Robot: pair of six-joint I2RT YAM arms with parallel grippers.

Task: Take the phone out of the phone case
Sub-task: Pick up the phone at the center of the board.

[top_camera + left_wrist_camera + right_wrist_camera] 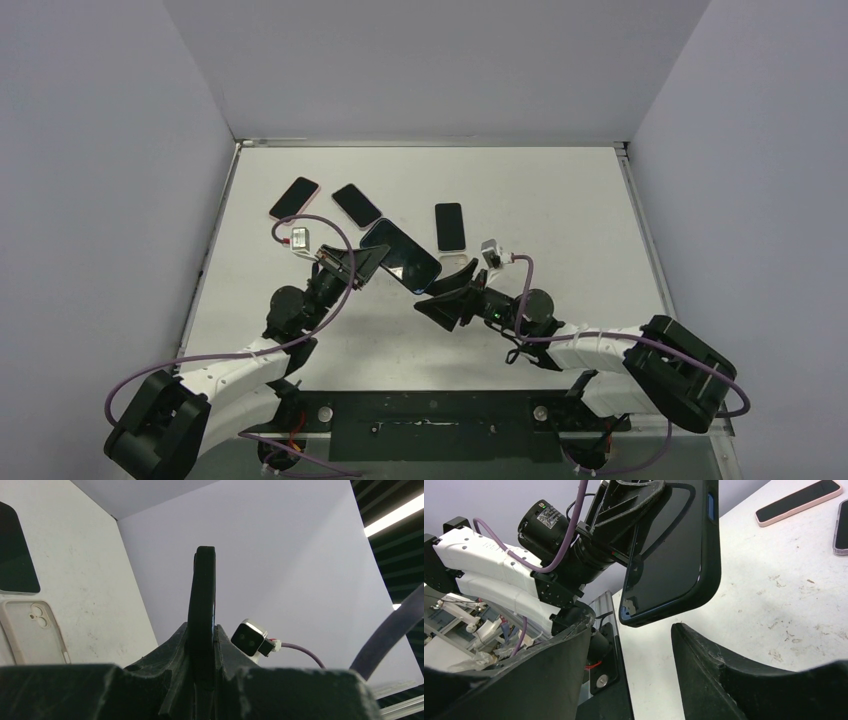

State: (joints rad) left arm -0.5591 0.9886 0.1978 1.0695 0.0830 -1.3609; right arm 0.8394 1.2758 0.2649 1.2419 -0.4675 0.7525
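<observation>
Black plastic wraps the rim of the dark-screened phone (664, 555), seated in its black phone case (710, 555), and the pair is pinched edge-on between the left gripper's (201, 645) fingers, its lower corner hanging above the gap between the right gripper's (631, 635) spread fingers, which touch nothing. Should those fingers close on case and phone together instead of the case lip alone, nothing would likely separate, and a hard tug could twist both out of the left pinch.

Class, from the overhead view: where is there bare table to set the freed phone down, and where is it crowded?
Bare: the right half of the table, between the light-edged phone and the right wall. Crowded: left-centre, around the pink phone, dark phone and held cased phone.
</observation>
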